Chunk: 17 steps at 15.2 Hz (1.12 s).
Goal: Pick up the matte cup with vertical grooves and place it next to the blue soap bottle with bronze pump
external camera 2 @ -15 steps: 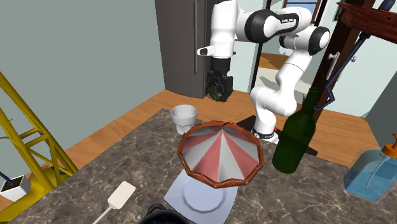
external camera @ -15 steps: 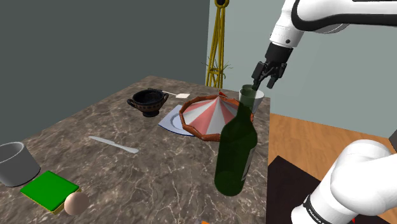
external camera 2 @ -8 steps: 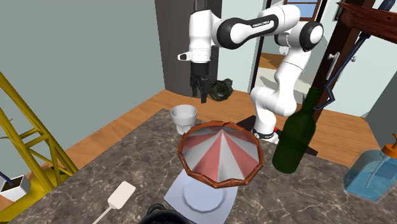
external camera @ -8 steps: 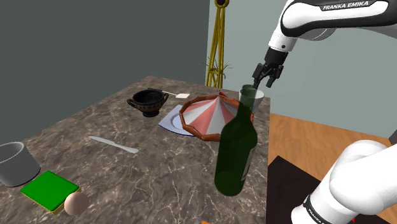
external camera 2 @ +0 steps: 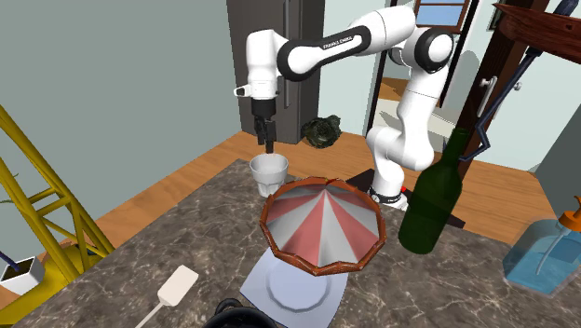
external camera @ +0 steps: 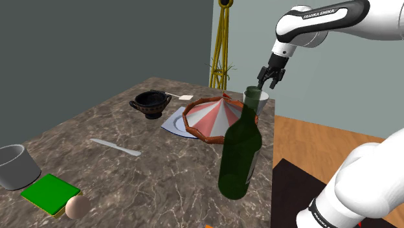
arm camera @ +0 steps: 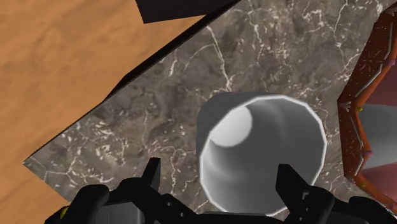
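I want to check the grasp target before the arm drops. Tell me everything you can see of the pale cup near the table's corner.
The cup is pale grey-white and matte. It narrows toward its base, has faint vertical facets, and its open mouth shows an empty inside. It stands upright on the marbled table near a corner, close beside the red-and-white striped dish. The open gripper hovers just above its rim, not touching.

Partly hidden behind the green wine bottle (external camera: pixel 239 155) in the shoulder view: white cup (external camera: pixel 261 100). Cut off by the second exterior view's right edge: blue soap bottle (external camera 2: pixel 545 253).
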Motion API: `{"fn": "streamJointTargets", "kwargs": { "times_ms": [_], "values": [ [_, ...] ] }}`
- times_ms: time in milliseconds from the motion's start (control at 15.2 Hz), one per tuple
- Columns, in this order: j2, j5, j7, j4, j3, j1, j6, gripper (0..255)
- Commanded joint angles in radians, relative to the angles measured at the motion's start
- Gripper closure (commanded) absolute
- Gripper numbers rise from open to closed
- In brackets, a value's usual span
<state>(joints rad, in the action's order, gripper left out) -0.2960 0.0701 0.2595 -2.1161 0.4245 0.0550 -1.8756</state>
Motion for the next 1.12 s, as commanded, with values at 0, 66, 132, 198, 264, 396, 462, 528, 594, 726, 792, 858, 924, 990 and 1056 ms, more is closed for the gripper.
{"fn": "streamJointTargets", "kwargs": {
  "times_ms": [0,66,132,198,264,396,462,528,594,726,792,858,924,990,1056],
  "values": [
    [0.037,0.014,0.025,0.007,0.018,0.001,-0.024,0],
    [0.039,0.015,0.026,-0.005,0.018,0.0,-0.038,0],
    [0.042,0.017,0.027,-0.016,0.018,0.0,-0.051,0],
    [0.044,0.019,0.028,-0.027,0.018,-0.001,-0.064,0],
    [0.047,0.02,0.029,-0.038,0.018,-0.002,-0.078,0],
    [0.054,0.024,0.032,-0.059,0.018,-0.003,-0.105,0],
    [0.056,0.026,0.033,-0.065,0.018,-0.004,-0.112,0],
    [0.056,0.025,0.033,-0.065,0.018,-0.004,-0.112,0],
    [0.056,0.026,0.033,-0.065,0.018,-0.004,-0.112,0],
    [0.056,0.026,0.033,-0.065,0.018,-0.004,-0.112,0],
    [0.056,0.026,0.033,-0.065,0.018,-0.004,-0.112,0],
    [0.056,0.026,0.033,-0.065,0.018,-0.004,-0.112,0],
    [0.056,0.025,0.033,-0.065,0.018,-0.004,-0.112,0],
    [0.056,0.025,0.033,-0.065,0.018,-0.004,-0.112,0],
    [0.056,0.025,0.033,-0.065,0.018,-0.004,-0.112,255]
  ]
}}
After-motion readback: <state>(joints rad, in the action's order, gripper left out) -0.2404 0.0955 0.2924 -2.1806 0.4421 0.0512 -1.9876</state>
